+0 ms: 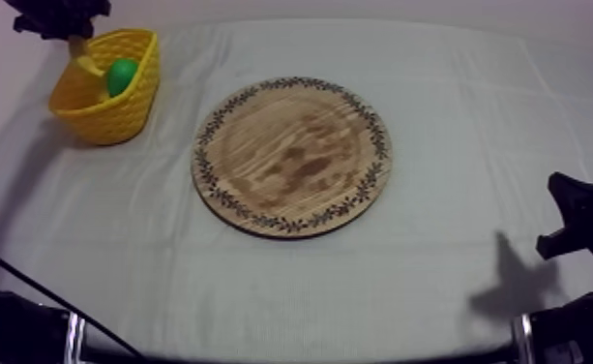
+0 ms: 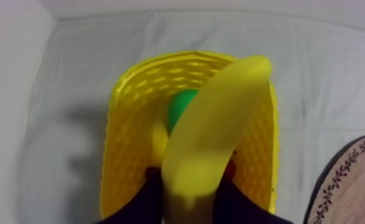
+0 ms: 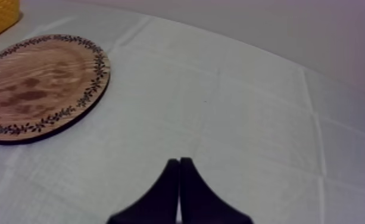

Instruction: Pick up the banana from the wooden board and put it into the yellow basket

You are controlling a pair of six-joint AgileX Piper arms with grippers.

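Both of the left fingers (image 2: 142,205) are clamped tight on one end of the banana (image 2: 214,131). They hold it over the mouth of the yellow basket (image 2: 128,137), which stands at the far left of the surface (image 1: 474,116). A green fruit (image 2: 181,107) sits inside the basket, under the banana. The right fingers (image 3: 169,196) are pressed together with nothing in them, low over the surface at the near right. The wooden board (image 1: 292,155) lies in the middle, to the right of the basket.

A robotics lab bench: cloth-draped table (image 1: 474,126) against a bare wall (image 1: 377,8), black robot arms (image 1: 19,327) at its edges
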